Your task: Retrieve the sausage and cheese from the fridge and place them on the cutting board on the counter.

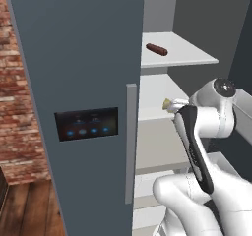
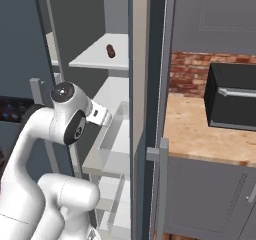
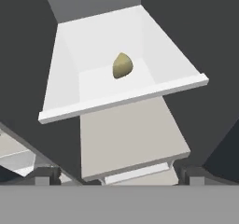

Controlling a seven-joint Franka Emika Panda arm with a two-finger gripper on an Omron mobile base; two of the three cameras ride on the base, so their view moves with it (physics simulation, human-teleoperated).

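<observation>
**Desk:** Start at the fingers. What have you got?

**Me:** In the hand view I see the two small dark finger tips (image 3: 46, 175) low at either side, spread wide with nothing between them. The gripper (image 3: 119, 178) is empty, hanging back from the shelf and pointed into the tall slate blue-grey fridge (image 1: 74, 58), whose right door stands open.

**Desk:** And the target?

**Me:** The small pale yellow-tan wedge of cheese (image 3: 123, 65) lies on a white inner shelf (image 3: 93, 85), roughly mid-width and set back from its front edge, towards the rear wall. I judge it well apart from the tips. From the left base view I catch only a sliver of it beside the wrist.

**Desk:** The other item?

**Me:** The small dark reddish-brown sausage (image 1: 156, 49), a short cylinder with rounded ends, lies on the shelf above, mid-surface, untouched. The light butcher-block wooden counter (image 2: 200, 134) is off to the right of the fridge.

**Desk:** How will the cheese handle?

**Me:** My guess is light and fairly firm, but the sloping faces could squirt it out of a pinch. I'd take it low across its broad middle, pads on the two flattest opposite sides, not near the thin end, and close gently. The raised front lip of the shelf is what I'd mind on the way in.
</observation>
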